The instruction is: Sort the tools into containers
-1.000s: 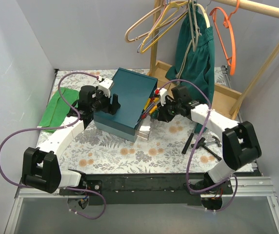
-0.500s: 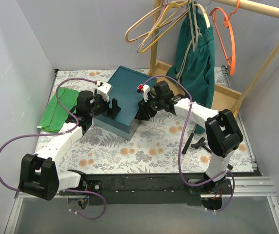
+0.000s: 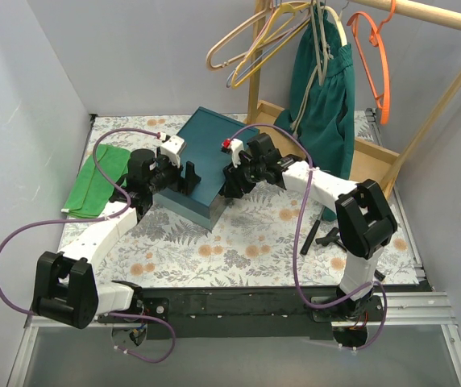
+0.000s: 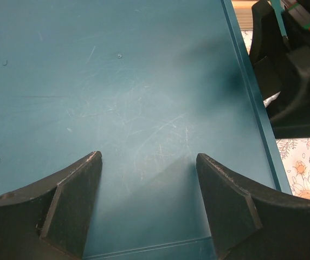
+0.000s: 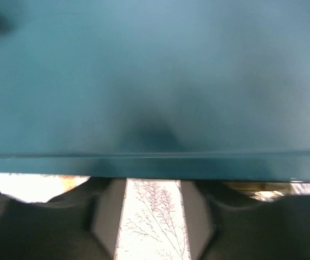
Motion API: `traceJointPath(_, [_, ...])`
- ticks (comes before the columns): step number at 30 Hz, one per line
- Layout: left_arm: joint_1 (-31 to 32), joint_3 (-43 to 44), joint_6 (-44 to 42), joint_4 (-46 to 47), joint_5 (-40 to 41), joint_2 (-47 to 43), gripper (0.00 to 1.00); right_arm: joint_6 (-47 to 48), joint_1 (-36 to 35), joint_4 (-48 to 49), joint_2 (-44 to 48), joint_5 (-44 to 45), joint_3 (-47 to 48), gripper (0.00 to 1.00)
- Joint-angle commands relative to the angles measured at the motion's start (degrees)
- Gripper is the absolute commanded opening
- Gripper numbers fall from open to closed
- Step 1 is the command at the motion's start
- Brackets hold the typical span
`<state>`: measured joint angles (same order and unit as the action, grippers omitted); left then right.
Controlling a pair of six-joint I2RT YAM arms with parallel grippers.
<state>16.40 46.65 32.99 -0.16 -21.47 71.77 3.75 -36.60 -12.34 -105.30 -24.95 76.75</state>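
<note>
Pale walls (image 3: 134,56); floral tablecloth (image 3: 247,242); wooden rack (image 3: 371,161).

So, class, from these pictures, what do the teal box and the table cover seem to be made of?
Teal box: probably painted sheet metal, smooth satin finish; fine pale scratches show on its top. Table cover: looks like printed cloth or paper, matte, with a floral pattern; which, cannot tell.

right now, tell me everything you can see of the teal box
The dark teal box is a flat rectangular case, metal-looking, with a lightly scratched lid. It lies flat on the floral table, turned at an angle. The left gripper, fingers open, sits over its lid; the right gripper is against its right side.
</note>
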Motion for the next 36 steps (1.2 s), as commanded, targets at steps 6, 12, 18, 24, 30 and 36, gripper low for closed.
traceJointPath(6, [0.1,-0.2,1.5,-6.8,0.5,1.8,0.7,-18.8,8.2,0.9,2.6,25.7,-2.0,0.43])
traceJointPath(12, [0.2,0.4,2.3,-7.8,-0.5,2.9,0.7,-25.7,8.6,-1.9,-1.2,27.9,2.7,0.4])
traceJointPath(18, [0.2,0.4,2.0,-7.9,-0.1,2.9,0.7,-31.4,10.0,-6.5,-2.2,27.4,4.9,0.32])
traceJointPath(24, [0.1,-0.4,2.1,-7.6,0.0,2.9,0.7,-32.7,10.9,-8.6,1.6,27.7,3.5,0.33])
traceJointPath(30, [0.2,-0.2,2.3,-7.8,-0.3,3.8,0.7,-36.4,12.3,-10.0,3.6,28.3,0.2,0.66])
traceJointPath(36, [0.2,0.0,2.3,-8.1,-0.1,4.3,0.7,-38.0,13.3,-6.0,0.8,23.6,-1.3,0.7])
